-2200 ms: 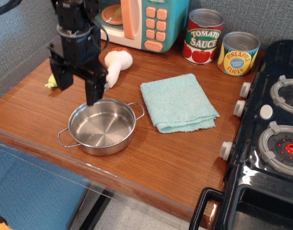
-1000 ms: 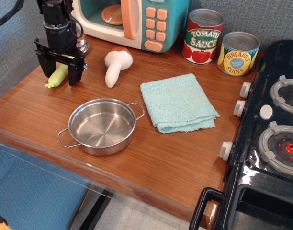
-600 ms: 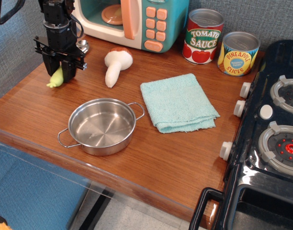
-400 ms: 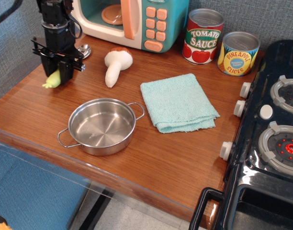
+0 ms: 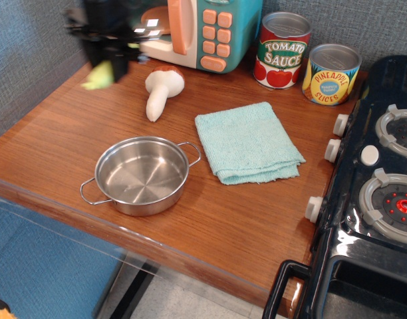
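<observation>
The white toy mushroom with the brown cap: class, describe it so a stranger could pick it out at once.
Start at the teal toy microwave at the back of the wooden counter. Just in front of it lies the white toy mushroom with the brown cap, on its side. It is the only soft white thing, left of the folded teal cloth.

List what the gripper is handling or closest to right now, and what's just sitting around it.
THINGS
gripper, blurred, raised above the wood
yellow-green toy vegetable in its jaws, off the counter
toy mushroom, nearest thing lying by it

REST
steel pot
folded teal cloth
toy microwave
tomato sauce can
pineapple slices can
toy stove
wooden counter
</observation>
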Available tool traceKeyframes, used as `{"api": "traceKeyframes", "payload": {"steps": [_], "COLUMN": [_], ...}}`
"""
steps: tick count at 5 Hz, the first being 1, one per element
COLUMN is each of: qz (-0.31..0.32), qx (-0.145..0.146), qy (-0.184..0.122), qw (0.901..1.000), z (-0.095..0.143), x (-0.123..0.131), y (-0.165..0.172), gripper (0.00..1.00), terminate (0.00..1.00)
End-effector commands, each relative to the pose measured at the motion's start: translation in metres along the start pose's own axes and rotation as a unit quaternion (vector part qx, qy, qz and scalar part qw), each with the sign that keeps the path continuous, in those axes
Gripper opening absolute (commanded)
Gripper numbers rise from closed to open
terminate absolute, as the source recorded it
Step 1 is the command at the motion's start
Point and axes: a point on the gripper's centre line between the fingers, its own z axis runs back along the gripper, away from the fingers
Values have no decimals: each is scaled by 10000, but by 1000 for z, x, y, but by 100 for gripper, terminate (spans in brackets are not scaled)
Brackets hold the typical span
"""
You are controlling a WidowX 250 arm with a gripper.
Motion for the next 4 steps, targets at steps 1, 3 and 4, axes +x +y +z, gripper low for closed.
{"api": "traceKeyframes", "payload": {"steps": [1, 3, 4], "qz": [-413, -222, -88], "qx": [-188, -28, 90], "qy": [-364, -26, 81], "qw": [9983, 9997, 9999], "z": [20, -10, -18], "x": [0, 4, 6], "y": [-89, -169, -174], "gripper": [0, 0, 0], "terminate": [0, 0, 0]}}
